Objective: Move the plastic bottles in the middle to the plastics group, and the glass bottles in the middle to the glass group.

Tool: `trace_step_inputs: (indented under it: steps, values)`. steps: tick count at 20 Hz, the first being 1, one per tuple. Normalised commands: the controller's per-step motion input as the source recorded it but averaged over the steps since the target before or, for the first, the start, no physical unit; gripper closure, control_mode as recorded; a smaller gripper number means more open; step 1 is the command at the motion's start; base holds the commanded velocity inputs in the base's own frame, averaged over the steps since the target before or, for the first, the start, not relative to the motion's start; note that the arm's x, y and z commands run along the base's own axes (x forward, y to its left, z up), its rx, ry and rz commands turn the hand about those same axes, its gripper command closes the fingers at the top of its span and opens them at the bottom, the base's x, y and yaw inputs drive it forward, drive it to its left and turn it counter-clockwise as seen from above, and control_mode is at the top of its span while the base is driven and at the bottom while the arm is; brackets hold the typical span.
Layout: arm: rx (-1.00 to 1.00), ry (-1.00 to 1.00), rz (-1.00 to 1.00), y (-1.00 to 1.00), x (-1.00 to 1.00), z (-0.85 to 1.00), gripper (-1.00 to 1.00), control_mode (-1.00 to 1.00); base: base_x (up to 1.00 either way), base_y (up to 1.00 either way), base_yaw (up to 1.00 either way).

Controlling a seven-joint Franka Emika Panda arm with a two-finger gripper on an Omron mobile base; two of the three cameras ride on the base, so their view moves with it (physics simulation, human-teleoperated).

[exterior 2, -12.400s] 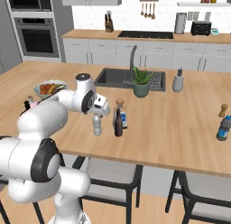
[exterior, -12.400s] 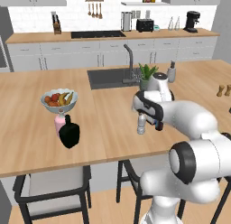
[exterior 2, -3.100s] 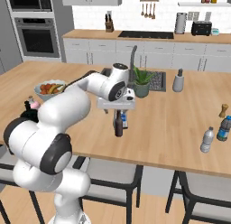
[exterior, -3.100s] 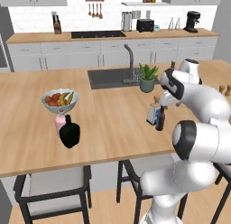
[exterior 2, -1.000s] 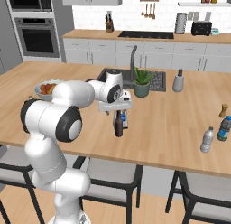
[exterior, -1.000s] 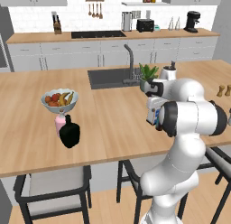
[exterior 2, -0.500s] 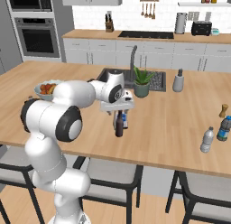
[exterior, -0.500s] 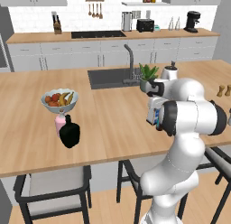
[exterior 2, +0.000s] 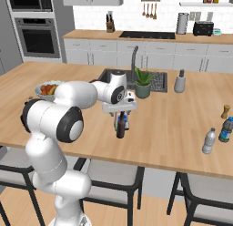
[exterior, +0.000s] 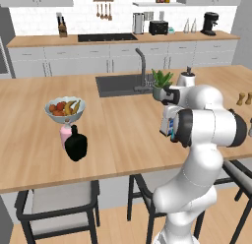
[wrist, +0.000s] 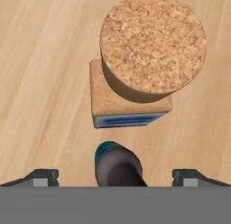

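Glass group at the far left of the counter (exterior 2: 173,111), unchanged: pale pink bottle (exterior: 65,135) and squat black bottle (exterior: 76,143), touching, just in front of the fruit bowl (exterior: 65,108). Mid-counter, claw (exterior 2: 120,112) swung back from the right-hand end, spread to its widest and empty, poised just above the slim brown bottle (exterior 2: 120,127) with the cork-stoppered clear bottle (exterior 2: 126,122) close behind. Far right, small clear water bottle (exterior 2: 209,141) gone from the middle, now upright beside a dark blue bottle (exterior 2: 225,129). Plastics half apparently done; two glass bottles left to shift leftward, brown one likely first.
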Motion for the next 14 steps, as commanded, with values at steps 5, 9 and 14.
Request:
trace_step_inputs:
  steps: [5, 9, 14]
  values:
    - [0.0, 0.0, -0.01, 0.0, -0.02, -0.19, 1.0, -1.0, 0.0, 0.0, 0.0]
    - [0.0, 0.02, -0.06, 0.0, -0.04, -0.2, 1.0, -1.0, 0.0, 0.0, 0.0]
    - [0.0, 0.0, -0.08, 0.01, -0.09, -0.16, 1.0, -1.0, 0.0, 0.0, 0.0]
